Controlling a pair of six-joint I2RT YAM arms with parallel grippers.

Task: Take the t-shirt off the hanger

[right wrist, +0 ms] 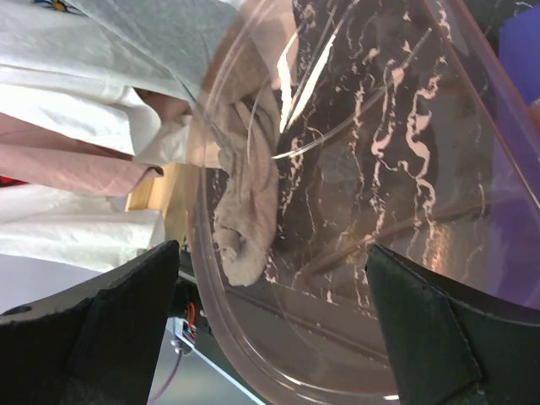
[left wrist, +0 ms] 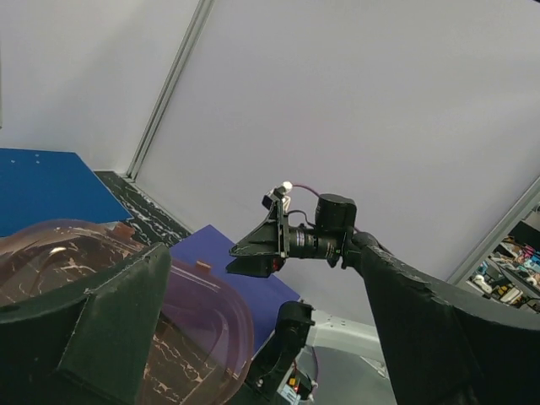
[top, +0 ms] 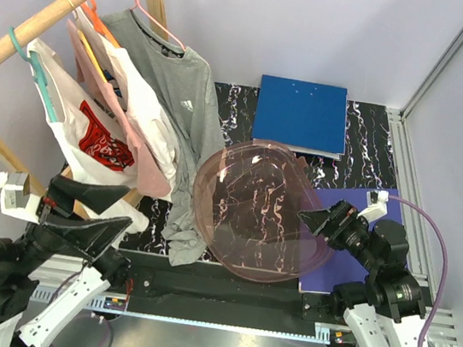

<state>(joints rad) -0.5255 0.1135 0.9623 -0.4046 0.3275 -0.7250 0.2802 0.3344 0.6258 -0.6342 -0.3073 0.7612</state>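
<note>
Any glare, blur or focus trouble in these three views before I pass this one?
Top external: evenly lit and sharp, only faint reflections on the clear pink tub. Left wrist: its own fingers are dark and soft up close. Right wrist: bright glare streaks on the tub wall, and the grey t-shirt looks warped through it.

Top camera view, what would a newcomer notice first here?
A wooden rail crowded with hung shirts fills the upper left, the grey t-shirt nearest the middle. A big clear pink tub sits mid-table. The left claw and right claw both stand open.
</note>
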